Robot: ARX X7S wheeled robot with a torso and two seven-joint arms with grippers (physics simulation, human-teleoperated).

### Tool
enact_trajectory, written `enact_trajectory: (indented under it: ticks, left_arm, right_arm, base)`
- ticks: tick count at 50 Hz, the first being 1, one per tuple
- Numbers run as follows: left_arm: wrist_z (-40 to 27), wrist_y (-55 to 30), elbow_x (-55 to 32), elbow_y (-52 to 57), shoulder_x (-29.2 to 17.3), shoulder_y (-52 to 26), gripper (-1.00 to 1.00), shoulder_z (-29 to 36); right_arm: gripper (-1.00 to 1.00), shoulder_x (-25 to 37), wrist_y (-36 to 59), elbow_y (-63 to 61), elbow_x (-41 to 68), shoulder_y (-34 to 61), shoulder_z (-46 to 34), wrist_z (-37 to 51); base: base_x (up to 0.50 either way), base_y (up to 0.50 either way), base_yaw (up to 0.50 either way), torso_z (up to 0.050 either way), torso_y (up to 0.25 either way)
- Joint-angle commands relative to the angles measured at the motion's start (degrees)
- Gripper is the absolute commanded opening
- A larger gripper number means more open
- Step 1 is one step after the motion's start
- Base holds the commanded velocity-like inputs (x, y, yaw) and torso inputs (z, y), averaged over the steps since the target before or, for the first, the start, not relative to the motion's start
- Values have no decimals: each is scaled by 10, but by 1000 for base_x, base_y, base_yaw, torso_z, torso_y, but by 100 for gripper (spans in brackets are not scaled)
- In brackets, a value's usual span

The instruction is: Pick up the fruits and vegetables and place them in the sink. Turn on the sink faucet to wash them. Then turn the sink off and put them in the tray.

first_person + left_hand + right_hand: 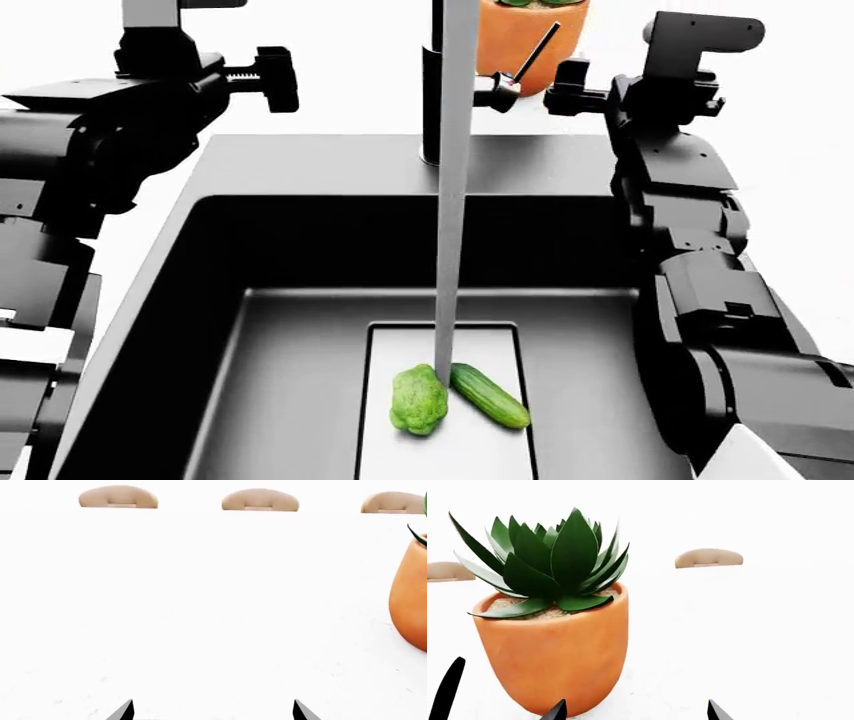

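The broccoli floret (419,400) and the cucumber (490,396) lie side by side on the pale drain panel of the black sink (267,165). A grey water stream (454,200) falls onto them from the faucet (431,90). My right gripper (507,92) (636,711) is open behind the sink, beside the faucet's thin black lever (537,52) (447,690), which stands outside its jaws. My left gripper (276,80) (213,711) is open and empty above the white counter at the sink's far left. The tray is out of view.
An orange pot (554,650) (530,35) (410,595) with a spiky green plant (550,562) stands just behind the faucet, close in front of the right gripper. Tan chair backs (119,497) line the counter's far edge.
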Motion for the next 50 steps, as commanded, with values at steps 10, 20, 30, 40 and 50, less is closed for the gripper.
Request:
enact_trajectory:
  ticks: [10,20,30,40,50]
  left_arm:
    - [-1,-2,-2,0,-1,3,100,0]
    - [-3,-4,-4,2,-2,4,100,-2]
    - [-5,-6,-4,6,-2,7,100,0]
    - [-10,-12,-7,13,-2,3,100,-1]
    - [-11,-12,-9,11,-2,5,100,-3]
  right_arm:
    - [100,-16,5,0,1,1,-4,-18]
    - [100,-17,4,0,1,-2,-7,-22]
    - [100,-15,4,0,2,-3,-6,-20]
    - [100,-14,4,0,2,2,-6,-23]
    - [100,-16,2,0,-1,1,-11,-24]
  base:
    - [0,0,0,0,0]
    - [0,0,0,0,0]
    - [0,0,0,0,0]
    - [0,0,0,0,0]
    - [0,0,0,0,0]
